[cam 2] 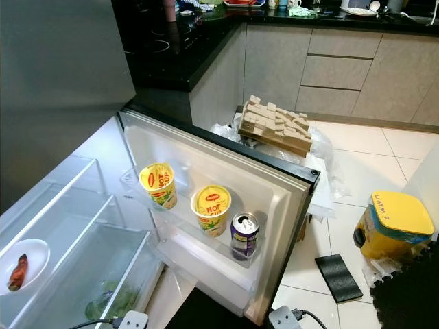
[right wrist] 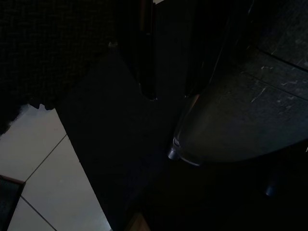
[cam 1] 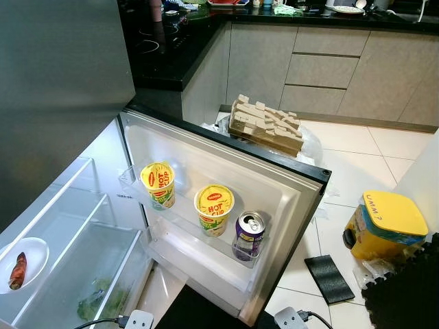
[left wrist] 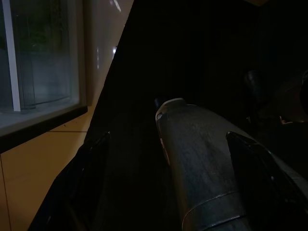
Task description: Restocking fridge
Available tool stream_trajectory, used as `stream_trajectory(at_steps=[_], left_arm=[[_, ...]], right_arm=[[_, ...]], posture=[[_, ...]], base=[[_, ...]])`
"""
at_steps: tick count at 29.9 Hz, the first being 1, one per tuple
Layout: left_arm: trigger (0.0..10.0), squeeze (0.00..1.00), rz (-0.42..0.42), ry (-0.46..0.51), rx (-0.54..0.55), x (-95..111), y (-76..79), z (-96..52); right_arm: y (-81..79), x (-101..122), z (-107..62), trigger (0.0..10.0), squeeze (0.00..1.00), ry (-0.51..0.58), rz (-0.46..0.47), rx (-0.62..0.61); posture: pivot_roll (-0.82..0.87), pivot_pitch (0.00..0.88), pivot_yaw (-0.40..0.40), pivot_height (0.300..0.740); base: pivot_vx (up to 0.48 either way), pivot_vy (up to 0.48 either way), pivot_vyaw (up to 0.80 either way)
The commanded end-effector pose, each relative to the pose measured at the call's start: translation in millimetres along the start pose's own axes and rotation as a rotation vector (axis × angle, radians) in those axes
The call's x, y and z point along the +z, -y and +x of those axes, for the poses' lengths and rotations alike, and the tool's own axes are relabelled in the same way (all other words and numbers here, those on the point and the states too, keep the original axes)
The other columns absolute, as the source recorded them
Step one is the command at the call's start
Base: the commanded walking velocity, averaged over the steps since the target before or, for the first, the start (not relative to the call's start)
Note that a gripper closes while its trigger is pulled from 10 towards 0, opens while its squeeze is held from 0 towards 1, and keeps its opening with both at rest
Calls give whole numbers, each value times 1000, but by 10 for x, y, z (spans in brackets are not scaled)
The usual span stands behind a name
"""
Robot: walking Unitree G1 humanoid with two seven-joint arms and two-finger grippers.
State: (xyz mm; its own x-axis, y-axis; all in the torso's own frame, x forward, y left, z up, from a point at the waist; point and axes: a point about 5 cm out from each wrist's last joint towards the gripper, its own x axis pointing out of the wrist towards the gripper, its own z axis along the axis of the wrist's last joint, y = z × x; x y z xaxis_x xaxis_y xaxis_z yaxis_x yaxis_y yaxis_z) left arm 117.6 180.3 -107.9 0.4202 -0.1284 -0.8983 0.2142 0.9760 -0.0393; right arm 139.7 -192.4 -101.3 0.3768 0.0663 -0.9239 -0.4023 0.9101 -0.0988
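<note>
Both grippers are hanging idle, fingers' state untellable; the opened purple can (cam 1: 248,235), sitting lower centre in the fridge door shelf (cam 1: 206,236), is risking spilling if bumped

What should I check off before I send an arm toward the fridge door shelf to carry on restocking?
1. Fridge door swung open: ok.
2. Door shelf contents upright: ok. Two yellow noodle cups and a purple can stand in a row.
3. Free slot on that shelf: cannot tell. The row nearly fills it.
4. Item in hand to stock: cannot tell. The left gripper and right gripper sit in dark wrist views.
5. Inner glass shelves: ok. They hold one white plate with a reddish piece of food, with greens in the drawer below.
6. Floor by the door: not ok. Cardboard packing and a yellow container stand nearby.
</note>
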Motion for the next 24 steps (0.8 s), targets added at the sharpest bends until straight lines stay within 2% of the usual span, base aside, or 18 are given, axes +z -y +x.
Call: stream_trajectory(at_steps=[1, 24], left_arm=[[10000, 0, 12, -54, -25, -136, 32, -20], [10000, 0, 12, -57, -25, -147, 35, -22]], right_arm=[[-33, -33, 2, 10000, 0, -12, 12, 6], [-39, -62, -1, 10000, 0, -19, 14, 4]], posture=[[-22, 0, -14, 740], [-23, 0, -14, 740]], base=[[0, 0, 0], [0, 0, 0]])
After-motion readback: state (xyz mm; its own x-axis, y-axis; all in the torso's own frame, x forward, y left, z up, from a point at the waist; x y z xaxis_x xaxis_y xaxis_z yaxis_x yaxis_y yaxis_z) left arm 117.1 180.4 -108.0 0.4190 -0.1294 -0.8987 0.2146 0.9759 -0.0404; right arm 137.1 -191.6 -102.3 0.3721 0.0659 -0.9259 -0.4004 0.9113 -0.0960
